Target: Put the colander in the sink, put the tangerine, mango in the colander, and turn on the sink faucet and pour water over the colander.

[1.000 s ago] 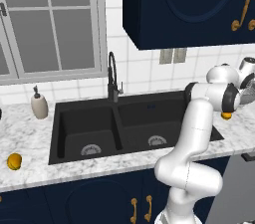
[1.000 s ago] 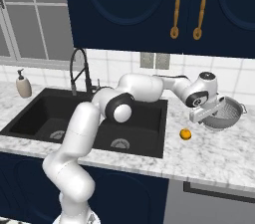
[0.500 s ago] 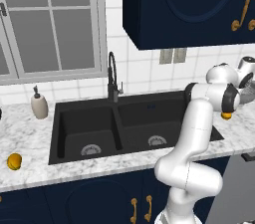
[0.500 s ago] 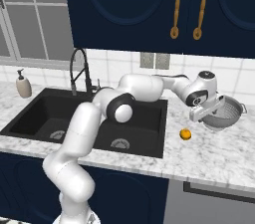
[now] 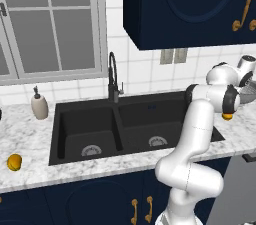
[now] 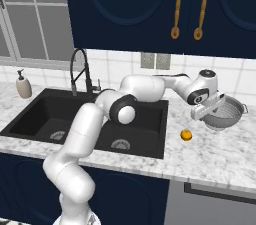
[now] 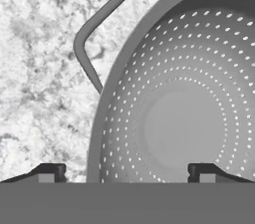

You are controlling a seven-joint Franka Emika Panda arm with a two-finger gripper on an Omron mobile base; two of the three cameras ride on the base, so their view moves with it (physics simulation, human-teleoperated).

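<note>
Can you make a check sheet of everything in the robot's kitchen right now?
Surface: white marbled counter around a black double sink.
Job's things: colander upright on the counter right of the sink, nothing in it; tangerine on the counter between sink and colander; mango on the counter left of the sink; sink faucet behind the sink, no water running.
Clutter: soap bottle left of the faucet.
Grippers: gripper open, one fingertip either side of the colander's rim.
Cables: nothing seen.
Surroundings: window, navy cabinets, white wall tiles.
</note>
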